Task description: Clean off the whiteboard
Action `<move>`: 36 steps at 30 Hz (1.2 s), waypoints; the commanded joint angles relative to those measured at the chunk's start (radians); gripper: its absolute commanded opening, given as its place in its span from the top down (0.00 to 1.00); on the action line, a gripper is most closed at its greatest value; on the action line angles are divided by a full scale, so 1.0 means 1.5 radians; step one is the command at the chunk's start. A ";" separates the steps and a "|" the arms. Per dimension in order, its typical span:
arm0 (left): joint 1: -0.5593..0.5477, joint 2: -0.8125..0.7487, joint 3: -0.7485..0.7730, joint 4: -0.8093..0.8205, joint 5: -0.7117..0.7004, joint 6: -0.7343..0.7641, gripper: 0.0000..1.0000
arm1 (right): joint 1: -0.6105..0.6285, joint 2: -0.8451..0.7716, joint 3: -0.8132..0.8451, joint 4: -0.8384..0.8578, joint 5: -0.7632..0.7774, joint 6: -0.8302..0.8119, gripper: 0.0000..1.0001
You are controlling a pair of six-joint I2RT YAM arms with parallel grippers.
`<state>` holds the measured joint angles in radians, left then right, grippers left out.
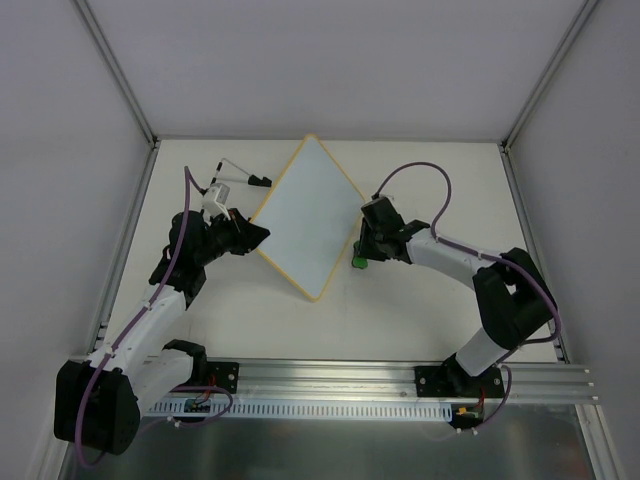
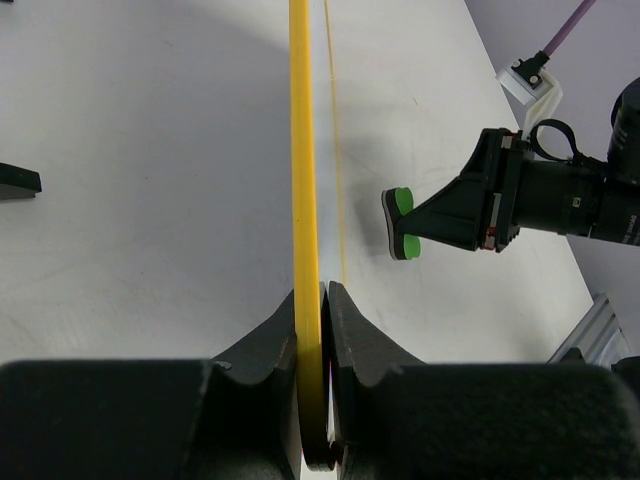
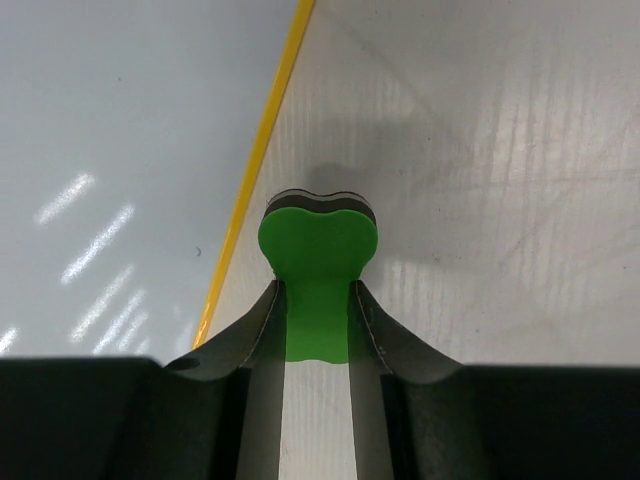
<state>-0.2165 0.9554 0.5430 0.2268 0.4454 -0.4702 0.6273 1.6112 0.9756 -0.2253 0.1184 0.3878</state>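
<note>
The whiteboard [image 1: 305, 215] lies as a diamond mid-table, white with a yellow rim, no writing visible. My left gripper [image 1: 258, 235] is shut on its left edge; in the left wrist view the yellow rim [image 2: 303, 150] runs up from between the jaws of the left gripper [image 2: 322, 300]. My right gripper [image 1: 360, 255] is shut on the green eraser [image 1: 358, 262], just off the board's right edge. In the right wrist view the eraser [image 3: 318, 250] sits between the jaws of the right gripper [image 3: 318, 300], beside the board [image 3: 120, 150]. The eraser [image 2: 402, 225] also shows in the left wrist view.
A thin-rodded frame with black ends [image 1: 232, 172] lies behind the left gripper near the board's left corner. Grey enclosure walls surround the table. An aluminium rail [image 1: 400, 385] runs along the near edge.
</note>
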 commanded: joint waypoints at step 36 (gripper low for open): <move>-0.008 0.023 -0.001 0.012 0.023 0.034 1.00 | 0.104 0.099 0.139 -0.053 -0.048 -0.027 1.00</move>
<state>-0.2161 0.9752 0.5430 0.2512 0.4545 -0.4759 0.7677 1.7798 1.1400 -0.3382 0.0883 0.3603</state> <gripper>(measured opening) 0.109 0.284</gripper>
